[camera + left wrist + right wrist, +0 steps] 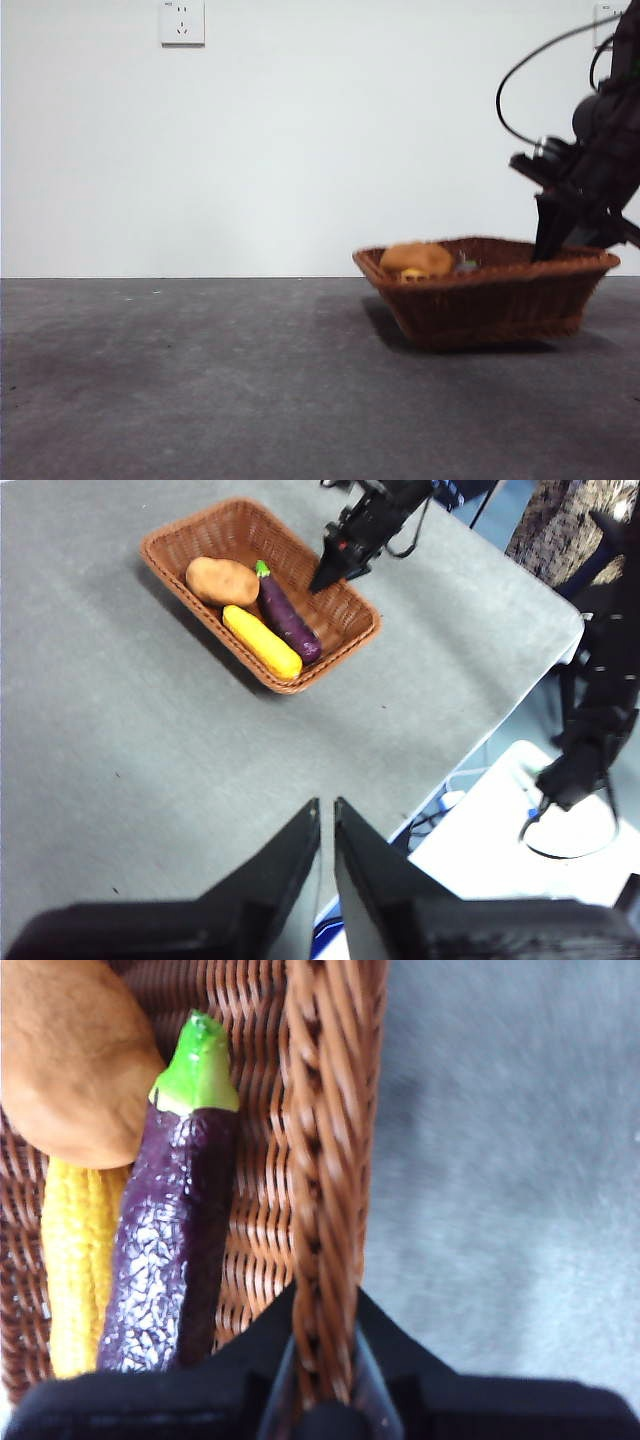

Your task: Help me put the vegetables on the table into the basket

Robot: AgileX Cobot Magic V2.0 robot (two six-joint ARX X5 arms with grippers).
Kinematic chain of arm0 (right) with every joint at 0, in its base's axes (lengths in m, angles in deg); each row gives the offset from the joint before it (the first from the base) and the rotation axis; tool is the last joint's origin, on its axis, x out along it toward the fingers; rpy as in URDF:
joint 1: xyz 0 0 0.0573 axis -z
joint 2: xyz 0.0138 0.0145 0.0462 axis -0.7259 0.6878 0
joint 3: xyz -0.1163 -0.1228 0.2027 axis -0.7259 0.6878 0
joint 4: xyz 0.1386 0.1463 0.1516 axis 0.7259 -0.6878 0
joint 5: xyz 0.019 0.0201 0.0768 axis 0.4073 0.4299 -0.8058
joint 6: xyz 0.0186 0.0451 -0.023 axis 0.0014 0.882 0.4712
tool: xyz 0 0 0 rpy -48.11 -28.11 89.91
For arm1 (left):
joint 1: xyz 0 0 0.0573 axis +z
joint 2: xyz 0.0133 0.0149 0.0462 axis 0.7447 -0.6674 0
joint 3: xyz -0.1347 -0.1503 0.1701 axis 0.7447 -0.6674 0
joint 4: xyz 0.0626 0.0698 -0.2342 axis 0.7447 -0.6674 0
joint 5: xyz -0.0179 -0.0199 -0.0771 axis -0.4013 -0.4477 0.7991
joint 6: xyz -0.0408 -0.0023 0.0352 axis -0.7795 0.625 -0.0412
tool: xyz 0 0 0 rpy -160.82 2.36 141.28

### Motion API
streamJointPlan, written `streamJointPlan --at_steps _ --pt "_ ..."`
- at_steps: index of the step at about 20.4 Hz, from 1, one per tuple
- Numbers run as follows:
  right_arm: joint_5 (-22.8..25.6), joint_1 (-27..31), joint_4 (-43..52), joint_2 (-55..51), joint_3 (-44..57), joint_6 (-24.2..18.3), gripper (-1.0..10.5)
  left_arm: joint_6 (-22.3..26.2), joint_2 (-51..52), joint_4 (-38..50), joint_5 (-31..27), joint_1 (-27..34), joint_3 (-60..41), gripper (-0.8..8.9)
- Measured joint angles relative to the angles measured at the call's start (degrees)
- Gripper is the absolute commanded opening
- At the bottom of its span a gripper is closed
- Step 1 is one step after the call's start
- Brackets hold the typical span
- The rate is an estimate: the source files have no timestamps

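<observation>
Grey matte bench (200, 390) with faint lighter specks and scuffs, seen level against a plain white wall (300, 150) bearing a socket plate (182, 22) at upper left. In the left wrist view the bench ends at a rounded corner, beyond which lie a white surface (500, 830) and black stands (590, 720).

The brown wicker basket (480, 300) stands on the bench toward the right of the front view. All three vegetables lie inside it: the orange-brown potato (221, 580) at one end, the purple eggplant (288, 617) with its green stem end beside the potato, and the yellow ribbed piece (262, 641) alongside the eggplant, touching it.

The right arm reaches down from the upper right of the front view, dark and cabled; its pincer (552, 240) is at the basket's far right end. In the right wrist view the two jaws straddle the braided rim (325, 1210), one inside the basket and one outside, closed on the wicker wall, holding the basket by its rim.

The left pincer (327, 825) hangs above bare bench well apart from the basket, its jaws nearly together with only a thin gap and nothing between them.
</observation>
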Motion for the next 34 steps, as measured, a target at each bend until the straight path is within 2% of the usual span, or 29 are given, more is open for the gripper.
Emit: streamJointPlan --at_steps 4,5,7,8,10,12,13,15,16,17,18,22,25,28,30,34 --pt "2.8 0.5 0.3 1.5 -0.1 0.0 -0.1 -3.0 4.0 0.1 0.0 0.0 0.0 0.26" --pt "3.8 0.5 0.3 1.5 -0.2 0.0 0.6 -3.2 4.5 0.1 0.0 0.0 0.0 0.26" --pt "5.4 0.5 0.6 1.5 -0.3 0.2 5.1 -3.2 5.3 0.1 0.0 0.0 0.0 0.26" --pt "5.6 0.7 0.6 1.5 -0.4 0.6 6.4 -3.2 5.3 0.1 0.0 0.0 0.0 0.26" --pt "6.3 0.8 0.0 1.4 -0.7 1.7 6.3 -3.1 5.3 0.1 0.0 0.0 0.0 0.26" --pt "10.5 0.9 -1.9 -0.9 -0.7 2.7 6.2 -2.1 5.3 0.1 -0.8 0.0 0.0 0.26" --pt "13.7 0.9 -3.1 -4.2 -0.7 3.0 5.6 -0.9 5.3 0.1 -3.3 0.0 0.0 0.26" --pt "18.9 0.9 -6.2 -15.1 -0.7 3.5 3.9 1.9 5.3 0.1 -11.2 0.0 0.0 0.27" --pt "20.4 0.9 -8.2 -21.3 -1.0 3.6 2.7 3.2 5.3 0.1 -14.1 0.0 0.0 0.27" --pt "21.3 0.9 -9.6 -26.9 -1.1 3.6 1.5 4.2 5.3 0.1 -14.9 0.0 0.0 0.27" --pt "21.4 0.9 -11.1 -33.4 -1.2 4.0 -0.3 5.0 5.3 0.1 -15.1 0.0 0.0 0.27" --pt "23.4 0.1 -16.1 -55.9 -1.2 6.7 -0.1 5.6 6.1 0.1 -15.2 0.0 -0.2 0.27" --pt "26.7 0.1 -19.3 -66.4 -1.5 7.5 0.0 5.6 6.8 0.1 -15.2 0.0 -0.2 0.27" --pt "32.8 0.1 -25.7 -71.0 -1.6 7.7 0.0 5.5 5.9 0.2 -15.1 0.0 -0.2 0.27" --pt "37.3 0.1 -26.2 -72.1 -1.2 7.7 0.0 5.5 4.5 0.1 -15.1 0.0 -0.2 0.27" --pt "39.0 0.1 -26.2 -72.0 -1.2 7.8 0.0 5.6 1.8 0.2 -15.1 0.0 -0.2 0.27"
